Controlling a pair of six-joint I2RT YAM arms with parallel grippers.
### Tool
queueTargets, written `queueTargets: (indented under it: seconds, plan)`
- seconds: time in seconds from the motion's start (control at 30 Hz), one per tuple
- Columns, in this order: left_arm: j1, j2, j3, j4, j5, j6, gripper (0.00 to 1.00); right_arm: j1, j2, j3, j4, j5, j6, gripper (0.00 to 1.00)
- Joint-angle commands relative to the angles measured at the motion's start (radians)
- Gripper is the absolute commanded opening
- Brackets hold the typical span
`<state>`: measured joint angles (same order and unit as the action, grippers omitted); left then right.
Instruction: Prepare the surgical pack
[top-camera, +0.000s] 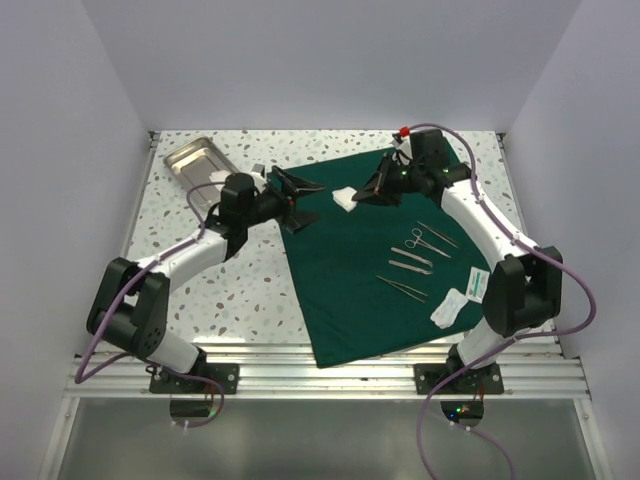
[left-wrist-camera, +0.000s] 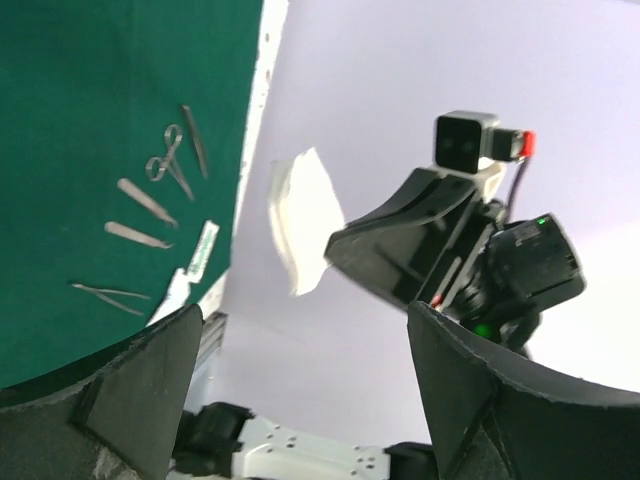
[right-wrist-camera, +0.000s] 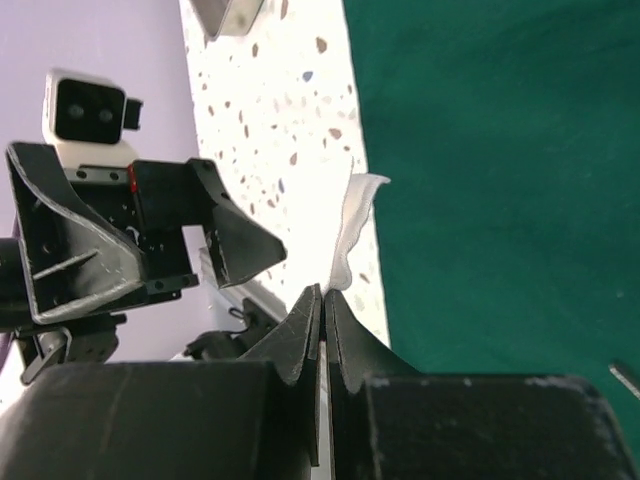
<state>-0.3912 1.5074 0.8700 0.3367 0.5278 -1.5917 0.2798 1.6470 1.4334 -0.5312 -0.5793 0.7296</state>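
The surgical pack (top-camera: 380, 270), a dark green drape, lies flat on a white speckled table (top-camera: 230, 290) boxed in by plain pale walls (top-camera: 320, 60). Its near edge reaches the metal rails (top-camera: 330, 365), and a steel tray (top-camera: 195, 160) sits just left of its far left corner. Over the pack's far left edge the right gripper (top-camera: 365, 194) is clamped on a white gauze square (top-camera: 345, 198); just left of that edge the left gripper (top-camera: 315, 203) stands wide and empty.
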Motion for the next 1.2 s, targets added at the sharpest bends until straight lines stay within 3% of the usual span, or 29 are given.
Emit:
queueTargets:
  seconds: [0.0, 0.37, 0.5, 0.7, 0.8, 0.9, 0.93, 1.0, 1.03, 1.13, 1.17]
  plan:
    - [-0.034, 0.017, 0.044, 0.079, -0.074, -0.108, 0.87, 0.018, -0.07, -0.03, 0.06, -0.054, 0.073, 0.0]
    - [-0.097, 0.096, 0.089, 0.076, -0.084, -0.14, 0.83, 0.045, -0.127, -0.074, 0.097, -0.079, 0.114, 0.0]
    - [-0.097, 0.115, 0.095, 0.116, -0.081, -0.165, 0.78, 0.058, -0.119, -0.087, 0.111, -0.082, 0.12, 0.0]
    - [-0.097, 0.158, 0.121, 0.16, -0.058, -0.194, 0.58, 0.075, -0.09, -0.094, 0.143, -0.079, 0.123, 0.0]
    - [-0.095, 0.177, 0.115, 0.202, -0.04, -0.211, 0.42, 0.079, -0.062, -0.09, 0.16, -0.08, 0.125, 0.0]
    - [-0.068, 0.188, 0.103, 0.223, -0.016, -0.197, 0.12, 0.082, -0.03, -0.076, 0.168, -0.085, 0.12, 0.0]
    - [-0.054, 0.189, 0.1, 0.208, 0.001, -0.179, 0.07, 0.084, -0.006, -0.058, 0.156, -0.08, 0.101, 0.0]
    - [0.006, 0.192, 0.107, 0.176, 0.03, -0.091, 0.0, 0.081, 0.016, -0.028, 0.085, -0.076, 0.065, 0.22]
    - [0.032, 0.194, 0.113, 0.153, 0.061, -0.052, 0.0, 0.081, 0.029, -0.001, 0.057, -0.064, 0.018, 0.42]
    - [0.147, 0.204, 0.193, -0.023, 0.103, 0.201, 0.0, 0.082, 0.04, 0.031, -0.054, -0.027, -0.065, 0.62]
    - [0.176, 0.215, 0.277, -0.18, 0.104, 0.282, 0.0, 0.082, 0.033, 0.033, -0.082, 0.013, -0.12, 0.66]
